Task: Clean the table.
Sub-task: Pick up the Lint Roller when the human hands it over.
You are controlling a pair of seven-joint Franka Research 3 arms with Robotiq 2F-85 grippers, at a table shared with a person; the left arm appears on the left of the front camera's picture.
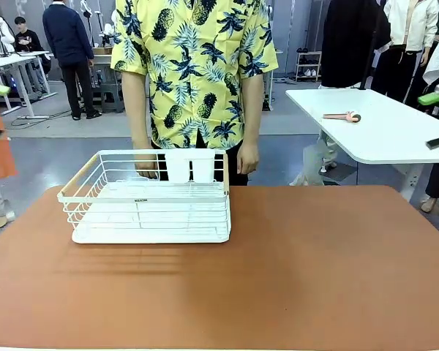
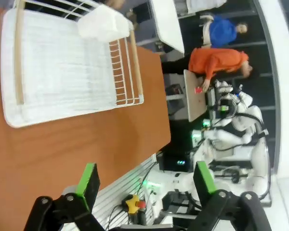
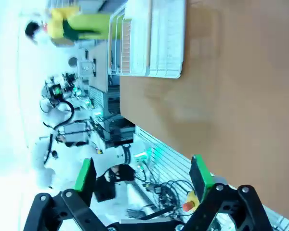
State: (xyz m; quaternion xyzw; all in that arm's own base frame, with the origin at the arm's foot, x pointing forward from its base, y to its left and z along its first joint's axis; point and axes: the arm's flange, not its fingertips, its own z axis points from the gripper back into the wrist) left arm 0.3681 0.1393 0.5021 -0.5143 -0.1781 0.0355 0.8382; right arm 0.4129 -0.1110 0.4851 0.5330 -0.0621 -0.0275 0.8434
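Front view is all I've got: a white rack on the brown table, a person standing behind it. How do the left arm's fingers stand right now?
Observer: The left gripper is open, with nothing between its fingers.
Operator: And the right arm?
Observer: The right gripper is open and empty as well.
Operator: What lies ahead of the left one?
Observer: The edge of the table, with the rack farther along, well apart from it.
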